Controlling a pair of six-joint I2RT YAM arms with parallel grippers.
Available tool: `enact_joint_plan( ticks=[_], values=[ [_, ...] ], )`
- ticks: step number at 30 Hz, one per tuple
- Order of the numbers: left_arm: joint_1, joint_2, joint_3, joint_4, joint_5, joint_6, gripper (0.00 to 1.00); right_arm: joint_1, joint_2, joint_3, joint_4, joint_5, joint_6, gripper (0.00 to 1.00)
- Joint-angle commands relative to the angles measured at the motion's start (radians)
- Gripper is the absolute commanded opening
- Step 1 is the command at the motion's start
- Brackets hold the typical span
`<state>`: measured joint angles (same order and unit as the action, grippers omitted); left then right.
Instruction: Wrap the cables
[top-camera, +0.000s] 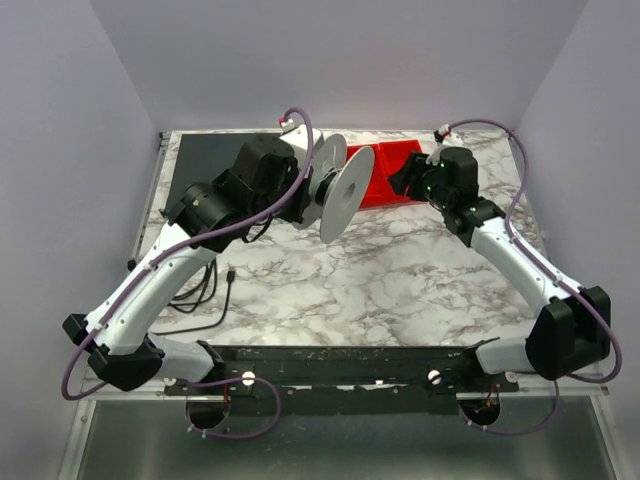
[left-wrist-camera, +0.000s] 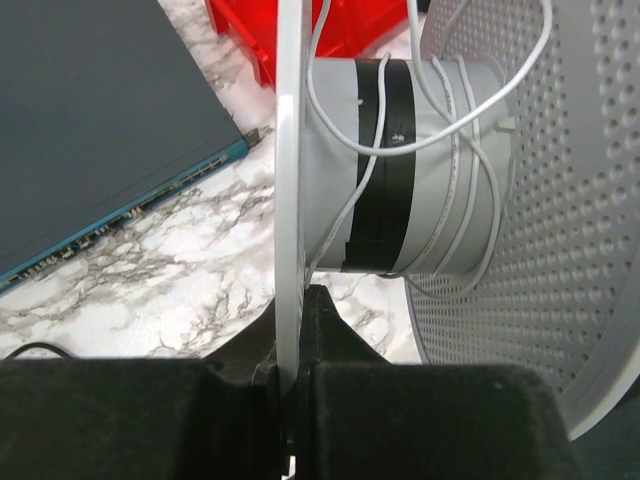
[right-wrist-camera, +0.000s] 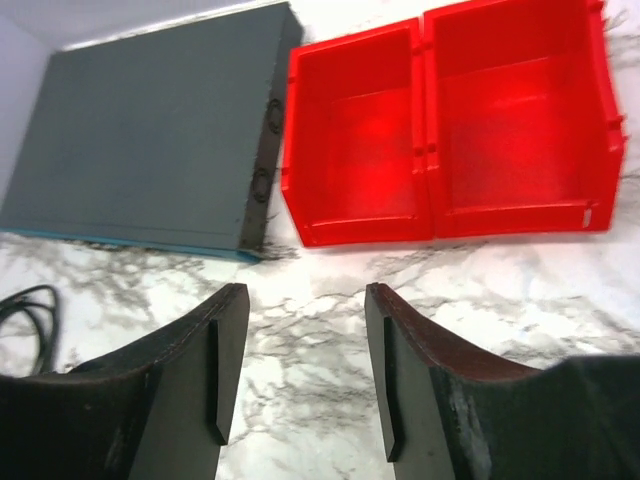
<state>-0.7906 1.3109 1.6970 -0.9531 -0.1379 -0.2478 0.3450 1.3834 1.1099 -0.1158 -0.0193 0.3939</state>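
Left gripper (left-wrist-camera: 292, 400): clenched on the thin near flange of the spool (left-wrist-camera: 430, 170), one finger on each face of the disc. The spool is lifted off the table (right-wrist-camera: 300, 290), and its axis lies roughly level, running from the left arm toward the right arm.

Cable (left-wrist-camera: 458, 160): thin and white, lying in a few slack loops round the spool's drum, across the black tape band and between the two flanges. The turns are loose and cross each other. One or two strands run up out of the top of the left wrist view, and I cannot trace where the free end goes. From the top camera the cable is too fine to make out.

Right gripper (right-wrist-camera: 307, 375): released, jaws apart, nothing between them. It hangs over bare table, facing the red bins (right-wrist-camera: 355, 225) and the grey box (right-wrist-camera: 150, 150). Some black cords (right-wrist-camera: 25, 310) lie off to its left and are not part of this job.

Relation that matters: the right gripper sits just beyond the spool's far perforated flange, roughly on the line of the drum's axis, so the cable lies to its left, behind that flange. The left hand is taken up holding the spool — so the right is the only free hand.

My judgement: the right gripper has to find the loose strand and tension it across the axis, not along it. Otherwise the slack turns may slip.
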Motion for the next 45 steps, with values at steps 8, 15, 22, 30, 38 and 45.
enact_joint_plan(
  ticks=[8, 15, 22, 30, 38, 45],
  values=[
    [0.03, 0.129, 0.37, -0.129, 0.021, -0.125, 0.0, -0.011, -0.154, -0.338, 0.455, -0.233, 0.209, 0.61],
    [0.046, 0.182, 0.486, -0.169, 0.057, -0.174, 0.0, -0.01, -0.196, -0.466, 0.651, -0.339, 0.274, 0.64],
    [0.075, 0.188, 0.541, -0.185, 0.189, -0.201, 0.0, -0.009, -0.184, -0.452, 0.718, -0.392, 0.326, 0.64],
    [0.094, 0.08, 0.384, -0.052, 0.362, -0.04, 0.0, -0.009, -0.263, -0.408, 0.52, -0.271, 0.272, 0.63],
    [0.146, -0.029, 0.241, 0.039, 0.583, 0.147, 0.0, -0.01, -0.336, -0.337, 0.297, -0.201, 0.245, 0.63],
    [0.254, -0.107, 0.156, 0.086, 0.902, 0.243, 0.0, -0.01, -0.456, -0.331, 0.174, -0.218, 0.246, 0.63]
  ],
)
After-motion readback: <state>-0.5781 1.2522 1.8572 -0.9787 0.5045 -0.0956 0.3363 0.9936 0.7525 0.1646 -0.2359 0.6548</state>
